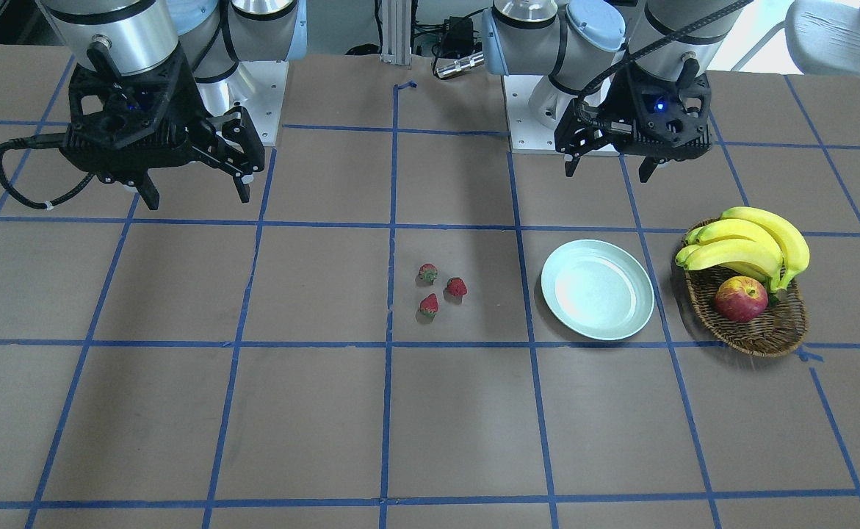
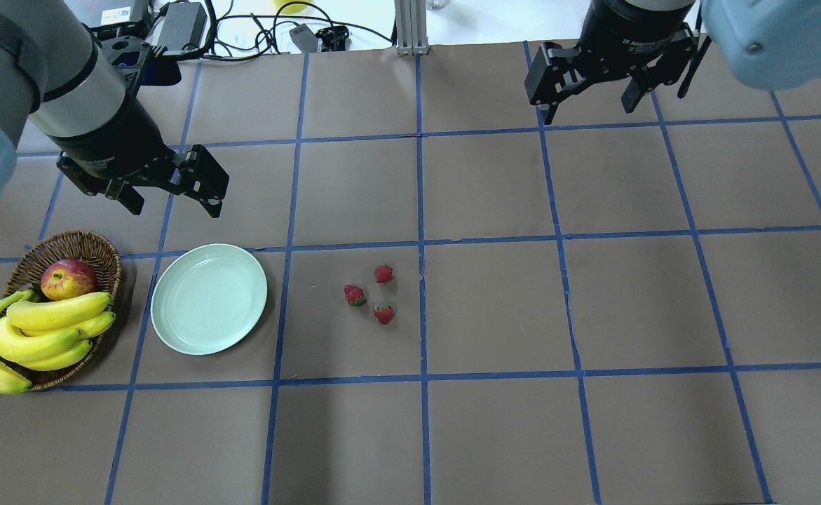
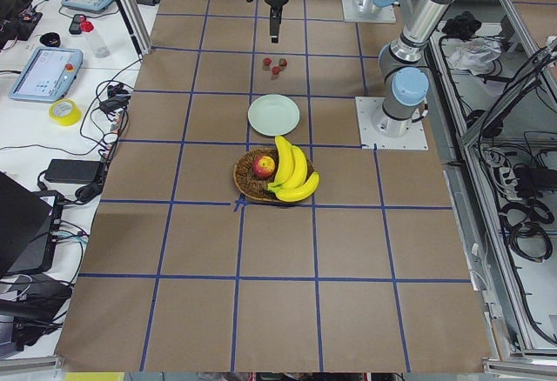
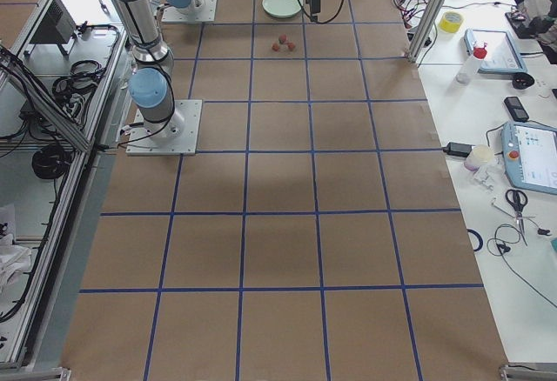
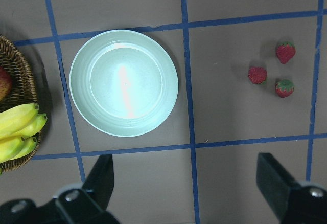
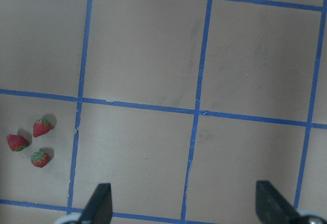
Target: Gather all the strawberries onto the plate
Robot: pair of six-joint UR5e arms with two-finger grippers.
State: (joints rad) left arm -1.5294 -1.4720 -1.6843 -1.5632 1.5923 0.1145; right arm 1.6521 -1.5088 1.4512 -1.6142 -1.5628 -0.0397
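Observation:
Three small red strawberries (image 2: 383,273) (image 2: 354,295) (image 2: 384,313) lie close together on the brown table near its middle, and show in the front view (image 1: 428,273) too. The pale mint-green plate (image 2: 209,298) sits empty to their left, apart from them. My left gripper (image 2: 174,208) hangs open and empty above the table just behind the plate. Its wrist view shows the plate (image 5: 124,82) and the strawberries (image 5: 257,74). My right gripper (image 2: 587,111) is open and empty, high at the far right, well away from the strawberries (image 6: 42,127).
A brown wicker basket (image 2: 66,245) stands left of the plate, holding yellow bananas (image 2: 31,337) and a red-yellow apple (image 2: 68,278). Blue tape lines mark a grid on the table. Cables and gear lie beyond the far edge.

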